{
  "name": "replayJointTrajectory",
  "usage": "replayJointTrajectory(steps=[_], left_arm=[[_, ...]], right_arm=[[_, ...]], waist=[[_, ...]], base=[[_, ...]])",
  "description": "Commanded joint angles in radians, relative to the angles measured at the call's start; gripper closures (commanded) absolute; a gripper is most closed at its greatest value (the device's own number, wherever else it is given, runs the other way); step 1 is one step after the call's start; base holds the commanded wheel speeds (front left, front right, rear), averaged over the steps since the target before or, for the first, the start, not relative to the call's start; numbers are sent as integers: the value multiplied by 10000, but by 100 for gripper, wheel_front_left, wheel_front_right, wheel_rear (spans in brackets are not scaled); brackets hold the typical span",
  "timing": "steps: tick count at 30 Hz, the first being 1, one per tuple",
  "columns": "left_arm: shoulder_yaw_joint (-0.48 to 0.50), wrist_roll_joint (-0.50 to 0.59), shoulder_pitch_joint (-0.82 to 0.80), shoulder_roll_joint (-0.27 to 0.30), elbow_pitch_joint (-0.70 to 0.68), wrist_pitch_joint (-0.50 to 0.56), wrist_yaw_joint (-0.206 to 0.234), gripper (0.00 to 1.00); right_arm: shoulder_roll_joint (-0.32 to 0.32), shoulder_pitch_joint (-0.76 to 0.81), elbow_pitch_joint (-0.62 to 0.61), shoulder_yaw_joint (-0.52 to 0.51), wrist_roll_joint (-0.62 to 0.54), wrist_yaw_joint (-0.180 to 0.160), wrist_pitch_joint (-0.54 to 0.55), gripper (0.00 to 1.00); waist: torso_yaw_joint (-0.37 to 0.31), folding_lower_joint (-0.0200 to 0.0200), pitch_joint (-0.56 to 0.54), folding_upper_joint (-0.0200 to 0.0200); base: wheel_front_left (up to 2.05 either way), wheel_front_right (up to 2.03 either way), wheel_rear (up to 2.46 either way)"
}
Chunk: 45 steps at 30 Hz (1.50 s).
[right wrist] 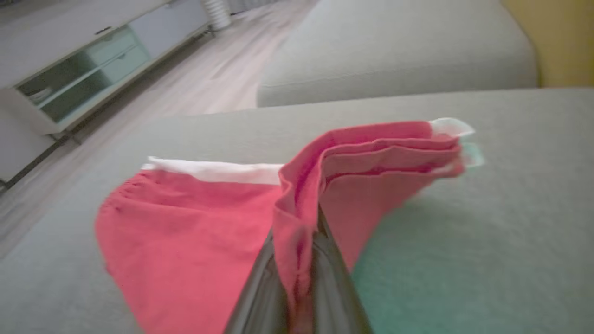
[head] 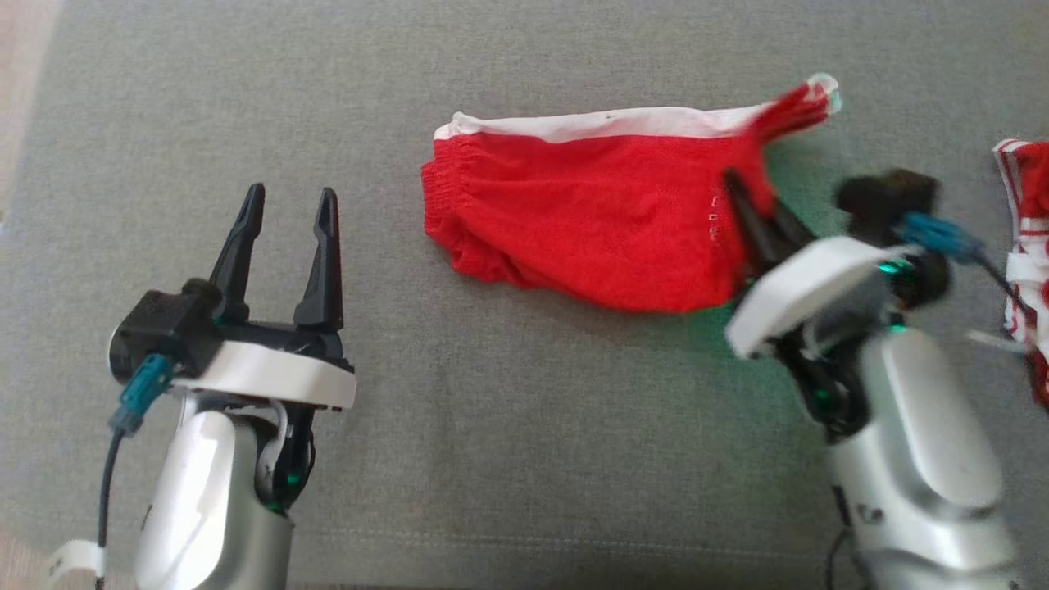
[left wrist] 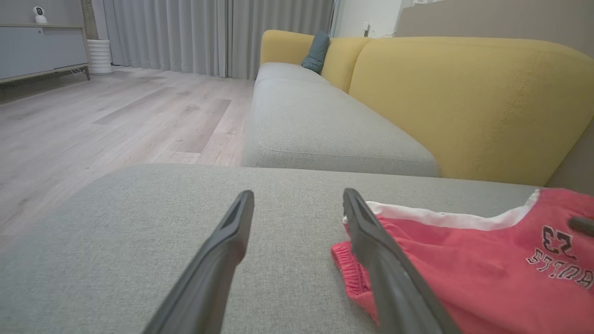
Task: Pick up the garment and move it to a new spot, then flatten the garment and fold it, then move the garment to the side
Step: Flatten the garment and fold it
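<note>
My left gripper (head: 292, 193) sits wide open w/ nothing in it, over bare cushion (head: 524, 426) left of the red shorts (head: 590, 221). Prob. parked clear, ready for the waistband end. Shorts lie mid-cushion, mostly flat. My right gripper (head: 754, 201) is clamped tight on their right edge, fabric bunched btwn the fingers, corner raised, likely for a fold or drag. Other clothes (head: 1024, 238) far right.

The garment (head: 590, 221) is red, with a white band along its twelve o'clock edge and dark lettering. Grey upholstery (head: 492, 426) lies beneath. At three o'clock, a cloth (head: 1028, 238) is red-and-white patterned. The sofa back (left wrist: 464, 102) is mustard yellow.
</note>
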Motion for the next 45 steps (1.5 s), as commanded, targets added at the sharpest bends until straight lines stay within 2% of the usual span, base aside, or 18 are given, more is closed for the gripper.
replayJointTrajectory(steps=[1, 12, 21, 22, 23, 24, 29, 33, 39, 45], left_arm=[[230, -62, 13, 162, -288, -51, 92, 0], [27, -313, -45, 162, -279, -51, 210, 0], [-48, -343, -106, 162, -265, -51, 253, 0], [-52, -342, -113, 162, -258, -51, 252, 0], [-57, -338, -120, 162, -248, -51, 250, 0], [-61, -335, -126, 162, -237, -51, 248, 0], [-55, -352, -127, 162, -181, -51, 240, 0], [36, -284, -64, 162, -190, -51, 252, 0], [251, -66, 72, 179, -252, -51, 234, 0], [431, 78, 230, 254, -290, -51, 188, 0]], right_arm=[[39, -384, -416, 578, 53, -9, 65, 100], [39, -1507, 699, 3823, 1525, -9, -179, 100], [39, -1864, 1662, 4777, 2195, -9, -785, 100], [39, -1919, 1714, 4827, 2234, -9, -863, 94], [39, -1972, 1743, 4873, 2271, -9, -970, 51], [39, -2024, 1747, 4922, 2339, -9, -1095, 0], [39, -2225, 1546, 5203, 2695, -9, -1876, 0], [39, -2343, 1337, 4844, 2345, -9, -2708, 0], [20, -1929, 969, 2996, 661, -9, -3509, 0], [-237, -678, -61, 889, -558, -9, -3577, 0]], waist=[[72, 0, -35, 0], [637, 0, 100, 0], [763, 0, 227, 0], [760, 0, 231, 0], [757, 0, 231, 0], [752, 0, 228, 0], [692, 0, 162, 0], [529, 0, 93, 0], [182, 0, -64, 0], [-170, 0, -234, 0]], base=[[0, 0, 0], [0, 0, 0], [0, 0, 0], [0, 0, 0], [0, 0, 0], [0, 0, 0], [0, 0, 0], [0, 0, 0], [0, 0, 0], [0, 0, 0]])
